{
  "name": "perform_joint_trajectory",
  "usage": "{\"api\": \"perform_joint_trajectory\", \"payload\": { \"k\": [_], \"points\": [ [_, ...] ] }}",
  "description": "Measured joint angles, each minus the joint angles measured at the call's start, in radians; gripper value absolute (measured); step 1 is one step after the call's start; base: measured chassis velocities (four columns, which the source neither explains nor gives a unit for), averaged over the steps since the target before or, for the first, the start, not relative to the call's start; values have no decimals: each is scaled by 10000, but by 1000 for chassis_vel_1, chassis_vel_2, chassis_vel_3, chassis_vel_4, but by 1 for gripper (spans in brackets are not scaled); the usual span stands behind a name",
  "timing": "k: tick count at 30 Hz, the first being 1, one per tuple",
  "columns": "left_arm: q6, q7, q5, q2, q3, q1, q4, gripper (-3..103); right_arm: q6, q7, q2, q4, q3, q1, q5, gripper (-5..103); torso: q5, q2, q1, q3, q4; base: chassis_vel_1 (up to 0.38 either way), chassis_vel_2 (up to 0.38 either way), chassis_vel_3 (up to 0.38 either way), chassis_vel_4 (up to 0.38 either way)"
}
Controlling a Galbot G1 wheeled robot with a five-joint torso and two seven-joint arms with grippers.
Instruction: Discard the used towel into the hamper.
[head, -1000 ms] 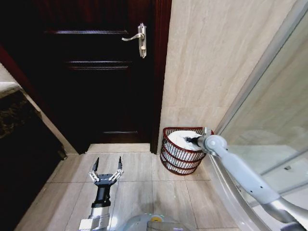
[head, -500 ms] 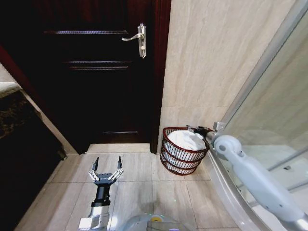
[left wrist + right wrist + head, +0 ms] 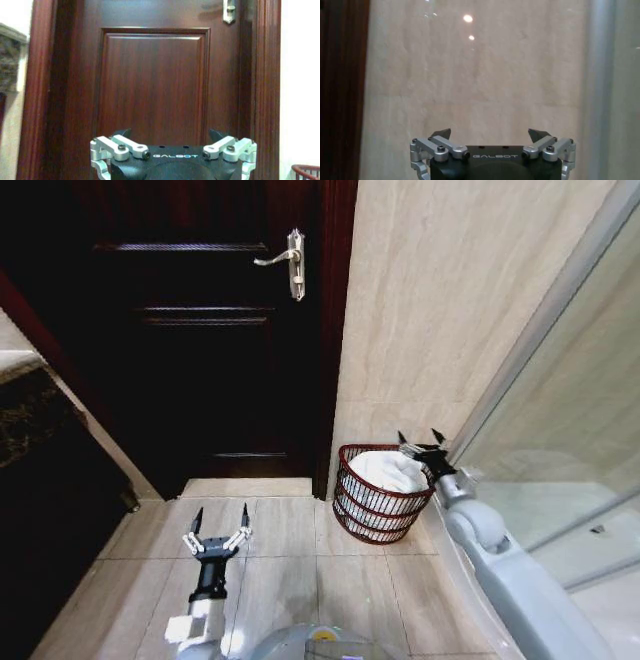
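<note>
White towel (image 3: 393,471) fills the red-brown hamper (image 3: 375,517), which I see on the tiled floor against the beige wall, just beside the dark door (image 3: 200,330). My right gripper (image 3: 420,441) hangs above its far rim, jaws apart and empty. My left gripper (image 3: 219,517) idles low before the door, jaws apart.

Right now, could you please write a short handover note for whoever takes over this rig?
Right gripper: open and empty, raised just above the back rim of the hamper, pointing at the tiled wall.
Left gripper: open and empty, parked low over the floor tiles in front of the dark door.
Towel: white, lying bunched inside the hamper, which stands on the floor against the wall beside the door frame.
Done: the towel is in the hamper and released.
Left: nothing on the towel itself; only the right arm remains extended over the hamper.
</note>
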Motion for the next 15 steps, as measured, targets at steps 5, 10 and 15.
{"api": "perform_joint_trajectory", "payload": {
  "k": [5,10,15],
  "points": [
    [825,-8,63,258,237,-438,-95,100,566,-806,1249,673,1056,-1743,-584,100,-5,0,0,0,-1,0,0,0,0],
    [1119,-20,269,278,330,-628,-23,100,1129,-1209,2203,1188,1354,-2883,-978,100,-4,1,0,0,0,0,0,0,0],
    [1267,-189,637,227,141,-794,75,100,1475,-1436,3294,1823,1059,-3936,-1586,100,-5,1,0,0,1,0,0,0,0]
  ]
}}
